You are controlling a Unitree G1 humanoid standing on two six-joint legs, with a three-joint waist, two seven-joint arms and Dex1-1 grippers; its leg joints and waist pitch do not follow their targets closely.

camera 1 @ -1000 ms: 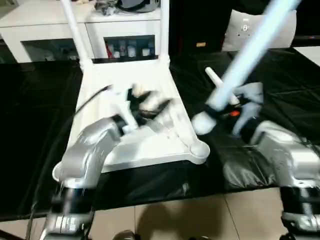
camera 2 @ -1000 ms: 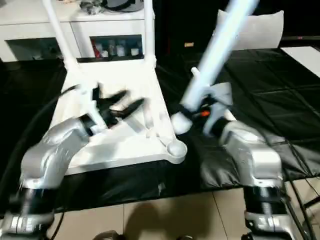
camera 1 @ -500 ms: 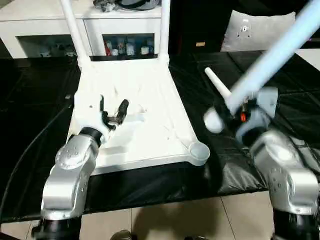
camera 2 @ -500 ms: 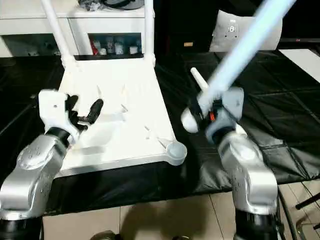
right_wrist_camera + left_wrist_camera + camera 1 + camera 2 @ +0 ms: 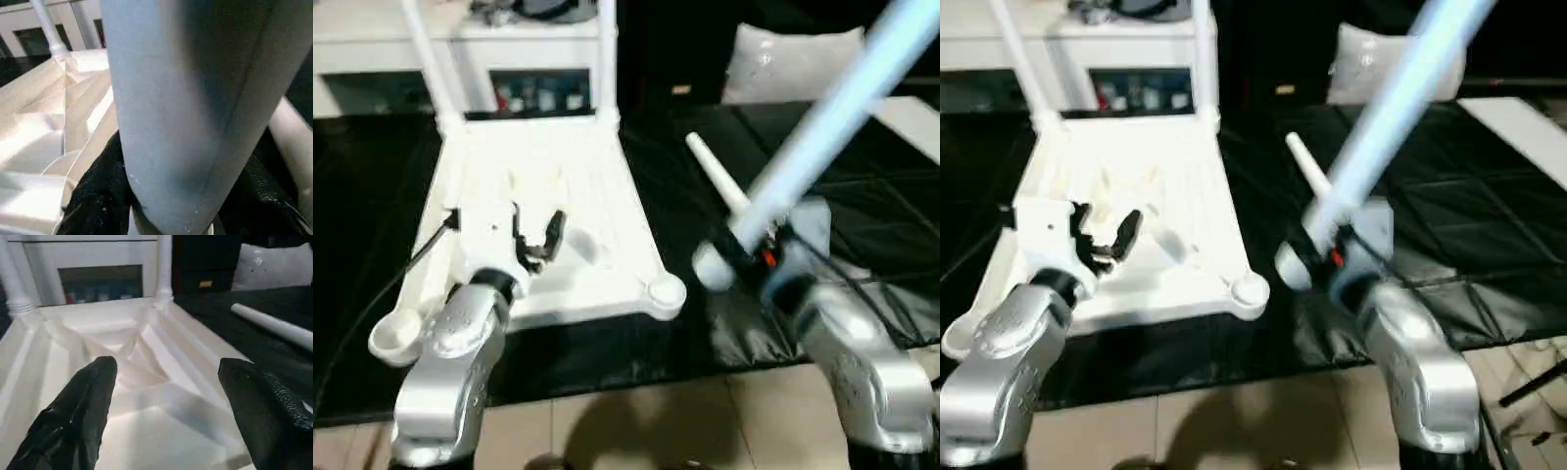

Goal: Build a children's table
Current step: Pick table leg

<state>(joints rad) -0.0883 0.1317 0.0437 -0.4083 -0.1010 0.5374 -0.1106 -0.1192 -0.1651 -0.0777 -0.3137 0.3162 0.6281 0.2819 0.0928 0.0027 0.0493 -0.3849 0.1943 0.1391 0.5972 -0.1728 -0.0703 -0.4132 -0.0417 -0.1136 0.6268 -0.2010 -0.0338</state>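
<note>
Right gripper (image 5: 749, 257) around table leg (image 5: 822, 122)

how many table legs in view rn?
4. Two stand in the tabletop's far corner sockets, one lies on the black cover, one is held in the right tool.

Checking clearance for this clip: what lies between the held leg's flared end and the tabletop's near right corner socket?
Only bare black table cover separates the held leg from the corner socket, per the left eye view.

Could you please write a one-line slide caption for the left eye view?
Right gripper holds a table leg beside the upturned tabletop; open left gripper hovers above.
</note>
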